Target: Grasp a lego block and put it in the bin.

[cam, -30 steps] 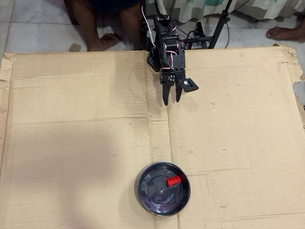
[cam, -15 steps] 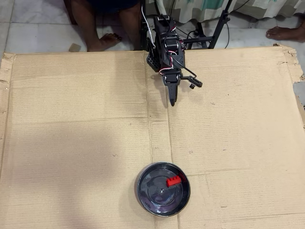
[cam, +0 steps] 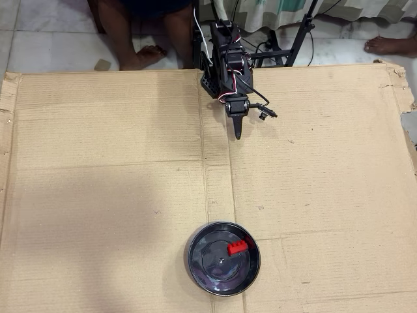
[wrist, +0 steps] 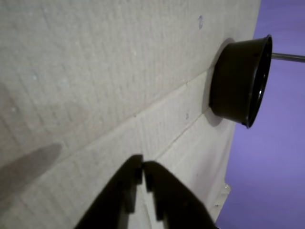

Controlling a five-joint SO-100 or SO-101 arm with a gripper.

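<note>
The matte black gripper [wrist: 143, 168] is clenched on nothing, its tapered fingers meeting at the tips above the ribbed, creased cardboard bench [cam: 104, 195]. In the overhead view it [cam: 238, 135] sits well apart from the bin [cam: 198, 267], a round glossy black dish with concentric rings. The small red studded lego block [cam: 238, 247] lies inside it, near the rim.

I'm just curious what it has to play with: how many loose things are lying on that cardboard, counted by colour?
Red: 1, the small red studded plastic brick, lying inside the dish.
Black: 1, the round glossy black dish.
Total: 2.
The closed gripper holds nothing.
</note>
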